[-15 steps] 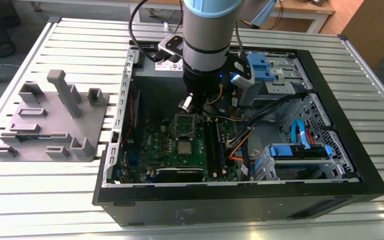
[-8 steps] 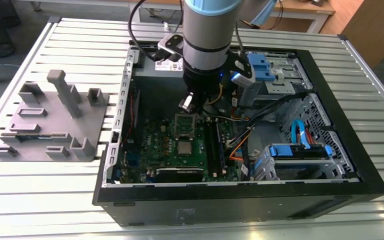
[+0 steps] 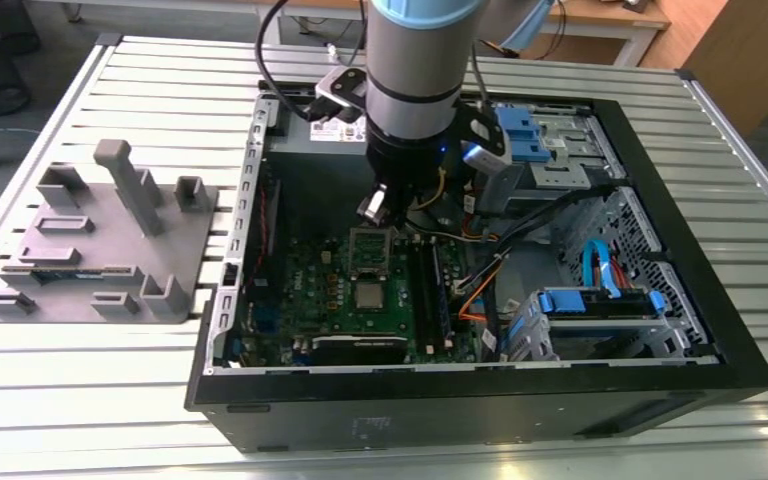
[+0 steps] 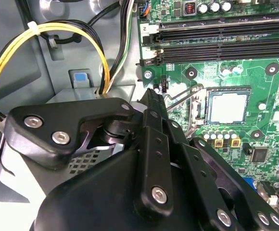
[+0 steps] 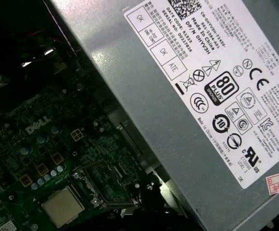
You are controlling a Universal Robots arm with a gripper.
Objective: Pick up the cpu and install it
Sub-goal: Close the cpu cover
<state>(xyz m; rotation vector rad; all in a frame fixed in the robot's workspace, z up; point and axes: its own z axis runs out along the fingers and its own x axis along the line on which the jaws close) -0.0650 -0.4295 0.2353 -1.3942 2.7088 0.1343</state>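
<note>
The cpu, a small flat square chip with a pale silvery-grey metal top (image 3: 369,295), lies flat on the green motherboard (image 3: 307,290) inside the open black computer case (image 3: 491,400) that stands on the slatted metal tabletop (image 3: 77,400); in the second wrist view (image 4: 228,107) and the first wrist view (image 5: 62,207) it appears seated within a dark square surround, with the shiny hinged metal socket frame (image 3: 371,250) open just beside it. By its look, the chip is light, rigid and thin, with a smooth top that offers little friction and a delicate underside, so the safest hold is likely across two opposite edges, kept level and with gentle force. The black linkage-fingered tool (image 4: 151,98) hangs above the board near the open frame, apart from the chip and offset from it toward the grey power supply box (image 5: 202,96). Its tips are pressed together; nothing appears between them.
</note>
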